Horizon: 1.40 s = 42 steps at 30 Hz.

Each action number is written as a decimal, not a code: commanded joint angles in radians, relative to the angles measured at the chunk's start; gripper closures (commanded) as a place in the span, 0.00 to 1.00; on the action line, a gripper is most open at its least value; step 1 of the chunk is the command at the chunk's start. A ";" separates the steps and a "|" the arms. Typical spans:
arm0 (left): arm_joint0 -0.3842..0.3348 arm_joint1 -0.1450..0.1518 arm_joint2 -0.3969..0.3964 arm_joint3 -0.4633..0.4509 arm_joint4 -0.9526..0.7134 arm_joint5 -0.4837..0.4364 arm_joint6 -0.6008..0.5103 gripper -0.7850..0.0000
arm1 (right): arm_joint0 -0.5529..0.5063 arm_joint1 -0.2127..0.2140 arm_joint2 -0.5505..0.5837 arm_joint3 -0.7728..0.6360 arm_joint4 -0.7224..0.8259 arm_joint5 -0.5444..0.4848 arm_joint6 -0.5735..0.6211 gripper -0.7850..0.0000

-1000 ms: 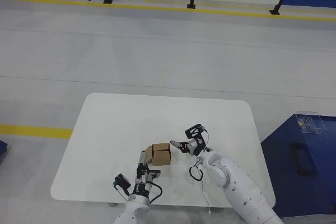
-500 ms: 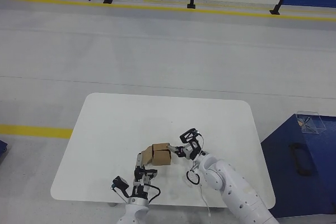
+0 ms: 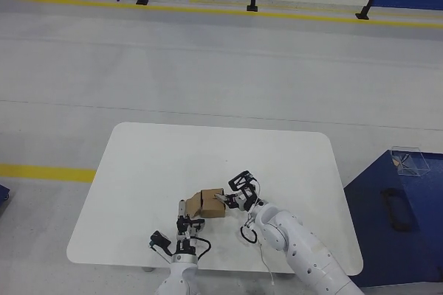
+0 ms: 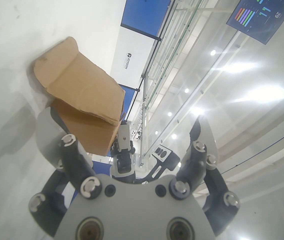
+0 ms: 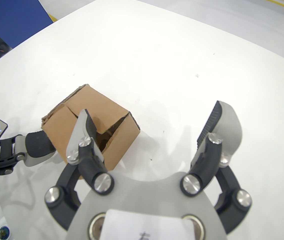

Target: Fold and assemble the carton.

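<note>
Looking like a factory hall or big test lab: the grey floor (image 3: 207,66) is carrying yellow lines (image 3: 37,172), blue partitions (image 3: 428,236) are standing beside the white table (image 3: 155,155), and a screen (image 4: 264,8) w/ bar charts is hanging under a high ceiling (image 4: 232,88) w/ bright lamps.

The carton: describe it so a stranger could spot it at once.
On the white table, toward its near edge, between the left gripper and right gripper, sits the carton. It is a small cardboard box with loose flaps, the only brown thing there.
</note>
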 commanded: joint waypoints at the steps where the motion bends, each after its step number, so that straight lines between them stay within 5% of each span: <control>1: -0.010 -0.004 -0.003 0.014 -0.002 0.003 0.006 0.00 | 0.002 -0.002 -0.001 0.007 -0.002 0.001 0.004 0.00; 17: -0.047 -0.033 -0.043 0.069 -0.037 0.034 0.030 0.00 | 0.007 -0.017 0.007 0.022 -0.028 -0.006 0.022 0.00; 37: 0.007 -0.042 -0.109 -0.036 0.087 -0.229 -0.069 0.00 | 0.002 -0.029 0.025 0.022 -0.053 -0.013 0.039 0.00; 42: 0.003 -0.050 -0.115 -0.027 0.105 -0.160 -0.039 0.00 | -0.003 -0.030 0.034 0.018 -0.062 -0.012 0.043 0.00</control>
